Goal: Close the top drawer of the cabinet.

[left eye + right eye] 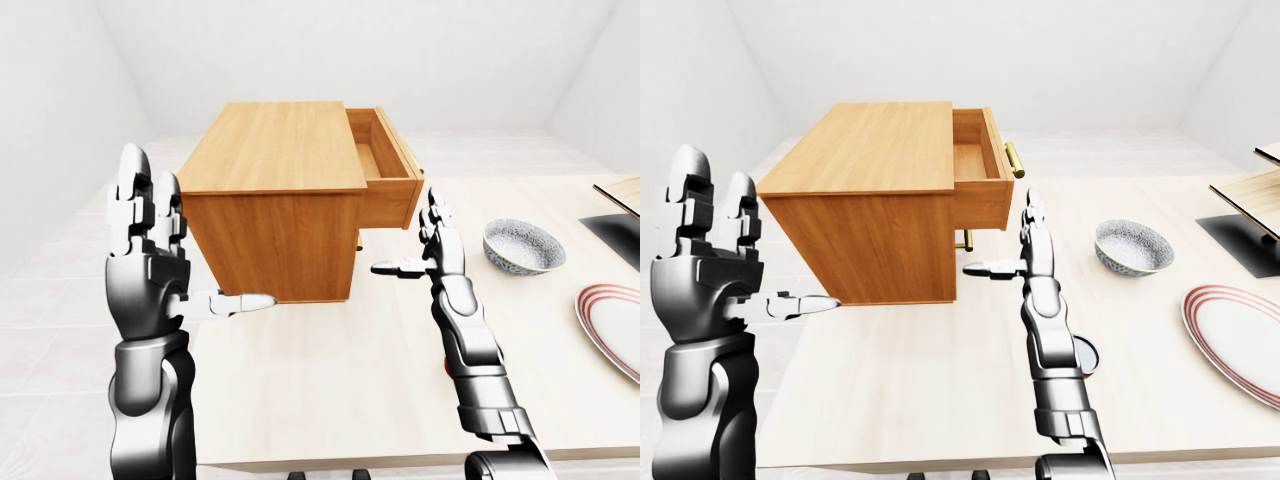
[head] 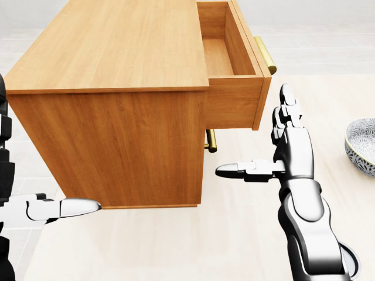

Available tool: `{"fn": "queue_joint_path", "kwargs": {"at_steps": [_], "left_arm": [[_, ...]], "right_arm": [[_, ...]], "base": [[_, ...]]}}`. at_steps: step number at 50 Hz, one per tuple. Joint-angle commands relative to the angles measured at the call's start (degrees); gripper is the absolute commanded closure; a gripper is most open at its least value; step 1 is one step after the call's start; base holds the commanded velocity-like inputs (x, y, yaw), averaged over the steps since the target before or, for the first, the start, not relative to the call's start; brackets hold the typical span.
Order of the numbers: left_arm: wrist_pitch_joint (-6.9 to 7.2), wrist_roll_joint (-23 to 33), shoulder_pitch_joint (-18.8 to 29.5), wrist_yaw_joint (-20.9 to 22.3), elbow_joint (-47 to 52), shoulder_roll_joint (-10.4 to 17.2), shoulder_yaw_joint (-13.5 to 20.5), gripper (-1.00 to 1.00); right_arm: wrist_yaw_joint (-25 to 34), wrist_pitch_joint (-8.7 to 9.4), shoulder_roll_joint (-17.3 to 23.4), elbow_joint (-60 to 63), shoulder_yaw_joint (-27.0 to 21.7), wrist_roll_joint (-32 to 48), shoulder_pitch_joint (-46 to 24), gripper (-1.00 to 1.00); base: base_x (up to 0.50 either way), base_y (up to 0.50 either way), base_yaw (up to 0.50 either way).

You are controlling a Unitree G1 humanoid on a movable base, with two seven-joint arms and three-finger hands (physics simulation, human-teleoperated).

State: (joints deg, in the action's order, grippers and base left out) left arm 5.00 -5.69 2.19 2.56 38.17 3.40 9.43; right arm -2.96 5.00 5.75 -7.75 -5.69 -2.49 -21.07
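We see the cabinet (image 2: 117,88) sitting on the table (image 1: 380,370), left of centre in the eye views, with its face turned to the views' right. Top drawer (image 2: 231,70) is pulled out to the right, inside bare wood, brass handle (image 2: 265,54) on its far face. A second brass handle (image 2: 210,140) shows lower on the cabinet, under the drawer. Our right hand (image 2: 287,146) is open, fingers pointing up, thumb sticking out left toward the cabinet; it sits just below and right of the drawer's near corner, not touching as far as we can tell. Our left hand (image 1: 150,260) is open too, fingers up, thumb pointing right, near the cabinet's lower left corner, holding nothing. On the table to the right: a patterned bowl (image 1: 523,246), a red-rimmed plate (image 1: 610,325), and a dark slab (image 1: 620,235) at the edge.
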Motion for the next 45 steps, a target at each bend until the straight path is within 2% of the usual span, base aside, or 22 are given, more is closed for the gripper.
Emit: {"fn": "queue_joint_path", "kwargs": {"at_steps": [1,15,29,30,35,39,42,45], "left_arm": [[0.0,0.04,0.03,0.1,0.25,0.0,-0.1,-1.0],[0.0,0.08,-0.28,0.34,-0.58,0.09,0.39,-1.0],[0.0,0.95,-1.7,0.61,-1.51,-0.4,-0.57,-1.0],[0.0,0.92,-1.84,0.6,-1.35,-0.48,-0.58,-1.0],[0.0,0.92,-1.59,0.8,-1.57,-0.34,-0.33,-1.0],[0.0,0.83,-1.59,0.79,-1.57,-0.4,-0.16,-1.0],[0.0,1.12,-2.04,0.9,-1.78,-0.48,-0.55,-1.0],[0.0,0.91,-1.52,0.82,-1.38,-0.37,-0.26,-1.0]], "right_arm": [[0.03,0.0,0.01,0.23,0.08,-0.29,-0.39,-1.0],[-0.49,0.0,0.13,-2.98,0.08,-0.24,-2.91,-1.0],[-0.61,-0.01,0.26,-11.19,0.48,-0.5,-7.03,-1.0],[-0.58,-0.99,0.25,-13.06,0.41,-0.47,-7.69,-1.0],[-0.57,-2.08,0.17,-16.61,0.61,-0.66,-10.18,-1.0],[-0.83,-4.66,0.23,-22.01,0.54,-0.62,-13.02,-1.0],[-0.81,-5.34,-0.01,-24.12,0.72,-0.94,-14.6,-1.0],[-1.0,-5.17,0.14,-24.65,0.86,-0.95,-15.64,-1.0]], "base": [[0.0,0.0,0.0],[0.0,0.0,0.0],[0.0,0.0,0.0],[0.0,0.0,0.0],[0.0,0.0,0.0],[0.0,0.0,0.0],[0.0,0.0,0.0],[0.0,0.0,0.0]]}}
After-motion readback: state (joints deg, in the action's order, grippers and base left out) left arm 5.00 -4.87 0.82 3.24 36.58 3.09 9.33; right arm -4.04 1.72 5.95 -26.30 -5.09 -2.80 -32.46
